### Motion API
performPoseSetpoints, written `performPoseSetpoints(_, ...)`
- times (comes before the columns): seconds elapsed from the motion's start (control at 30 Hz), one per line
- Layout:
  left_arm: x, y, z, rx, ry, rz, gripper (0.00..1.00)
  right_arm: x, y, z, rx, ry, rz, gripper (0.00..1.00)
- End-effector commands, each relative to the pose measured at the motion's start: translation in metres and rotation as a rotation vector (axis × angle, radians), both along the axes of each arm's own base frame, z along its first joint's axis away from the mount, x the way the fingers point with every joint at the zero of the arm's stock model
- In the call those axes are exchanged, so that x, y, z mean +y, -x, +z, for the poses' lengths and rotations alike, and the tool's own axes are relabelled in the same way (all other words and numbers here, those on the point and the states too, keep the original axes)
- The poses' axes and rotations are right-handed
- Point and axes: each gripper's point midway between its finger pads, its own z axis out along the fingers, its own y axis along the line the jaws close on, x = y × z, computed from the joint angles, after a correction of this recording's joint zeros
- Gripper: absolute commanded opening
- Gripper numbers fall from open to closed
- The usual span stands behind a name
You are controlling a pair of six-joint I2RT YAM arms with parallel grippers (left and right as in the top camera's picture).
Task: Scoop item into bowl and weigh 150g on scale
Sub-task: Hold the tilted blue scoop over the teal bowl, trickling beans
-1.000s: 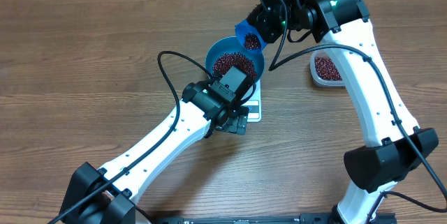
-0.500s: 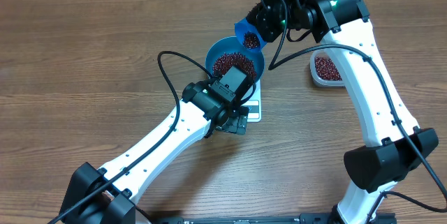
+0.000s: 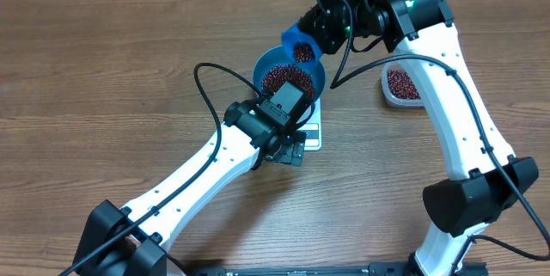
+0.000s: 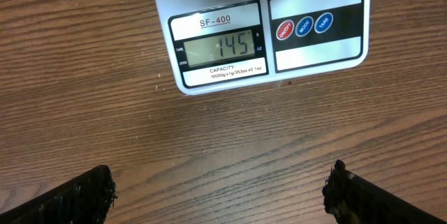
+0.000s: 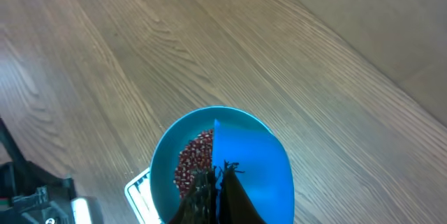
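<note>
Scoop (image 3: pixel 298 44) over red-brown beans (image 3: pixel 286 76)

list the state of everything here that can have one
scale, switched on, display reads 145, bowl on it
bowl, upright on the scale, partly filled with beans
scoop, held over the bowl's rim, some beans in it
tub, open on the table, beans inside
left gripper, open, empty, above the table in front of the scale
right gripper, shut on the scoop
</note>
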Motion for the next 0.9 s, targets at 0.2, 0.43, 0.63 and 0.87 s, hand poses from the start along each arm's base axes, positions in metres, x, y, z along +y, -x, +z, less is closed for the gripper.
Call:
performPoseSetpoints(0.2,-0.0004,-0.0055,0.0108,-0.035,0.015,0.022,0.99,0.0022,-0.0090,0.0081,-0.041,-0.003,-0.018,0.04)
performPoseSetpoints(0.43,-0.0004,-0.0055,0.0108,-0.035,0.015,0.022,1.00,0.0024,-0.0098,0.0080,-0.043,-0.004,-0.019,0.04)
performPoseSetpoints(0.63,-0.0004,-0.0056,0.0108,-0.035,0.015,0.022,0.99,0.0024,-0.0099,0.0080,-0.044,-0.004,-0.019,0.04)
performPoseSetpoints(0.87,-0.0004,-0.0055,0.0108,-0.035,0.015,0.022,1.00,0.0023,-0.0093,0.0075,-0.040,-0.004,-0.018,0.04)
